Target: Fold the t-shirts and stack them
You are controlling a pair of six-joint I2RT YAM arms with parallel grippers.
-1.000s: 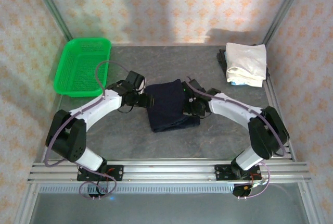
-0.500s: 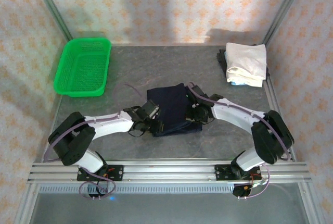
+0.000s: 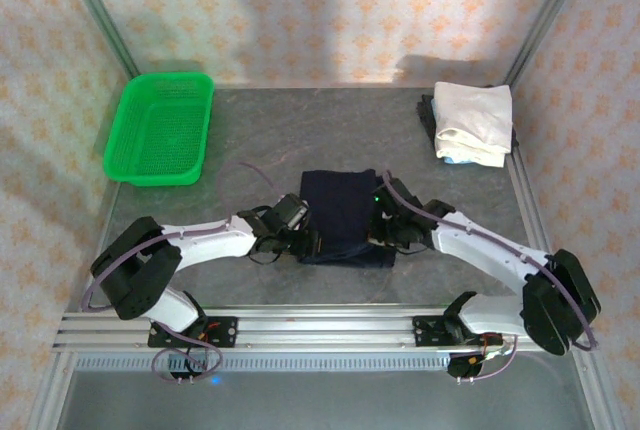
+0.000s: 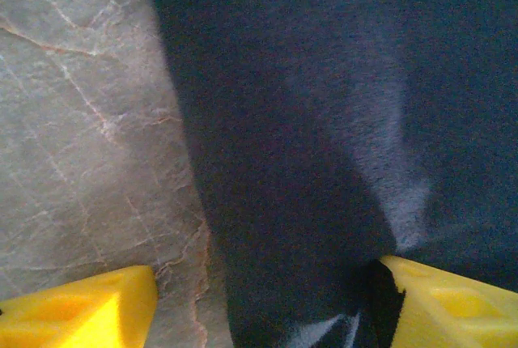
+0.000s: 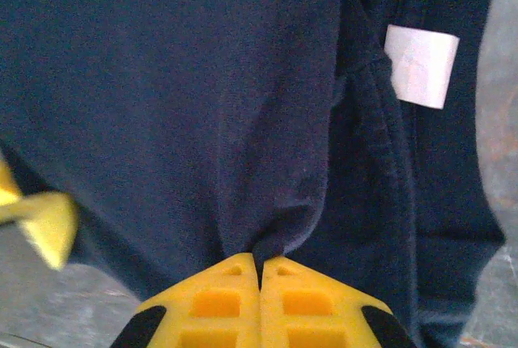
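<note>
Right gripper (image 5: 259, 265) tight on navy t-shirt (image 3: 340, 205), left gripper (image 4: 267, 283) wide astride its edge; basket (image 3: 165, 77), white t-shirt (image 3: 472, 120) far off.

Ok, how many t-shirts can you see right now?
2. A dark navy t-shirt lies folded in the middle; a white t-shirt sits folded in the far right corner. Some dark cloth under it may be another.

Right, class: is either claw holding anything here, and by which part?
The right claw is shut on the navy t-shirt, pinching a bunched fold of its top layer. The left claw stands open across the shirt's edge, gripping nothing.
</note>
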